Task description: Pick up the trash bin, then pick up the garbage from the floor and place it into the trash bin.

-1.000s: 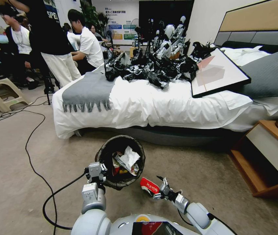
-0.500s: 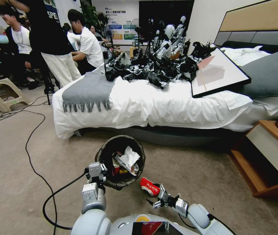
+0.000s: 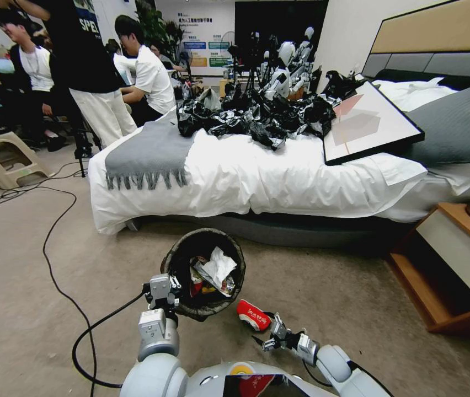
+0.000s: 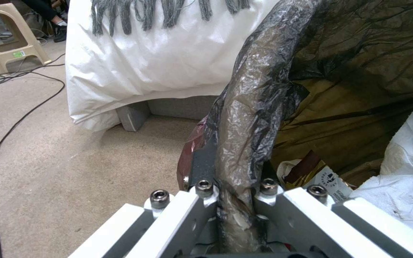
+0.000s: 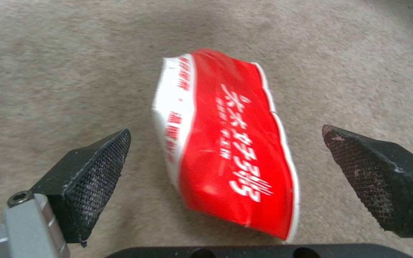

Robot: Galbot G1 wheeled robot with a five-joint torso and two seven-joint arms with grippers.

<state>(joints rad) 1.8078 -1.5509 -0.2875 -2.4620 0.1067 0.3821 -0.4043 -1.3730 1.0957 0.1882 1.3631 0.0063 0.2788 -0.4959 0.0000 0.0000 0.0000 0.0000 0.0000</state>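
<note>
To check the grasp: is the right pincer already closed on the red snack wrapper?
No, the right pincer stands open, its pads apart from the red snack wrapper lying on the carpet.

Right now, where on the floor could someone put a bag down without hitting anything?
Bare carpet lies between the trash bin, the bed and the nightstand. Crowded: around the bin, where the left gripper clamps its rim and the right gripper hovers open by the red wrapper.
</note>
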